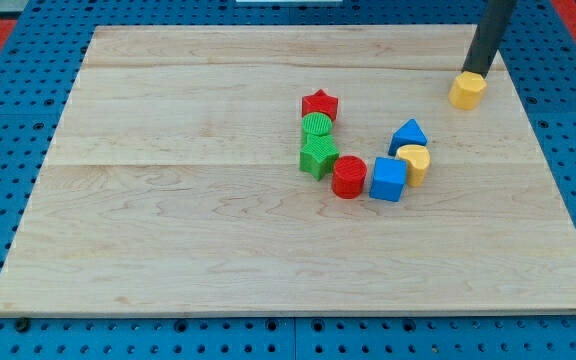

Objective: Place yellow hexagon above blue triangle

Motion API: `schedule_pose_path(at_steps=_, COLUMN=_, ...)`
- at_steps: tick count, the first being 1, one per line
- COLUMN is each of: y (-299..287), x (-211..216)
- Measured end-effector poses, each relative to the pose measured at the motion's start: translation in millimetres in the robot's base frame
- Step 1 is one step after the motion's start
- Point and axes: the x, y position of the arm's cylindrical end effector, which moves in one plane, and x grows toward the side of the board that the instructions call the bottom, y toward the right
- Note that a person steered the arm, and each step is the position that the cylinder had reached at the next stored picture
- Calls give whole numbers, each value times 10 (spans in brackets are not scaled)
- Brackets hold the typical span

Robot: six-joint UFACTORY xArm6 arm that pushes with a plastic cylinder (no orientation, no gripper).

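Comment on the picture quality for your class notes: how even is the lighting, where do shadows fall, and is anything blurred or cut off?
Camera view: lighting is soft and even, with no glare on the wooden board; shadows are faint, hugging the blocks; my tip, at the yellow hexagon, is sharp, though the rod is cut off at the view's top; the board narrows towards the view's top.

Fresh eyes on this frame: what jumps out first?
First the dark rod at the view's top right, my tip right at the top edge of the yellow hexagon, which sits alone near the board's right edge. Next the curved cluster mid-board: red star, two green blocks below it, red cylinder, blue cube, yellow heart, and the blue triangle at its right end.
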Motion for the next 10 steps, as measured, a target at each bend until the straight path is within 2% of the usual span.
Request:
schedule_pose_path(at_steps=3, y=-58, x=65)
schedule_pose_path(at_steps=6, y=-176, x=568)
schedule_pose_path(at_steps=8, y=323, x=622)
schedule_pose_path(at_steps=10, y=400, x=974)
